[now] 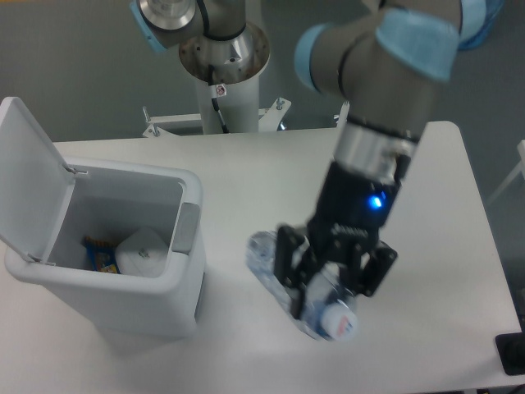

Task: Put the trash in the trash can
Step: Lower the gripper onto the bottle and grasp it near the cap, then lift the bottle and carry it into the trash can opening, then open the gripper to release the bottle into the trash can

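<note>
End effector apparently clamps the crushed bottle near its cap.

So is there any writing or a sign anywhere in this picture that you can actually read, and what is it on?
No words or numbers can be read.
Small sticker on the white robot pedestal: a red and white mark, too small to read.
Colourful wrapper inside the trash can: print too blurred to read.
Bottle held in the gripper: no label visible.
</note>
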{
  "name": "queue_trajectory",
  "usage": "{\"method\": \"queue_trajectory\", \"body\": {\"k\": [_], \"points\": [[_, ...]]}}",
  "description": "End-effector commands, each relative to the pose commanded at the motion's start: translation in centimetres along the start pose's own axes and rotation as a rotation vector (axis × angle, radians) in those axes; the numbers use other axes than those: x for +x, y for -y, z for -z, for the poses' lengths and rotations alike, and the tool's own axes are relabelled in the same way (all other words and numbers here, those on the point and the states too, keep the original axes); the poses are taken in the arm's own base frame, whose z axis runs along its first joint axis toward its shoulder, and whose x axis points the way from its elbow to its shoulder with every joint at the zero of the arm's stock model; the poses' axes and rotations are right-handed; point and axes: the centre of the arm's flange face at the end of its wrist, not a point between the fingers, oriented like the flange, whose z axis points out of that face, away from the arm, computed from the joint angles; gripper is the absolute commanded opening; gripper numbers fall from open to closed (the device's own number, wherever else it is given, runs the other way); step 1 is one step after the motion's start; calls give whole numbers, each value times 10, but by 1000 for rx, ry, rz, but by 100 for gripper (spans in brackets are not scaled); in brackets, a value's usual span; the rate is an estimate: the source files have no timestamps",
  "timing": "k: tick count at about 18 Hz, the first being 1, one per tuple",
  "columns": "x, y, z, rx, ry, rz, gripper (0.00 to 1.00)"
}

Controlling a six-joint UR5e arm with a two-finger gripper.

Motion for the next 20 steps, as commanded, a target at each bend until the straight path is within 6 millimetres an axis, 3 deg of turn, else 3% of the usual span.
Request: {"method": "queue_trajectory", "body": {"k": [3, 9, 15, 17, 19, 20], "points": [[44, -1, -1, 5, -83, -38, 31], [112, -51, -56, -95, -196, -109, 31], [121, -122, -93, -130, -267, -415, 34], [120, -129, -96, -135, -279, -433, 36], [120, -132, -96, -133, -286, -450, 49], [122, -135, -94, -134, -288, -461, 65]]}}
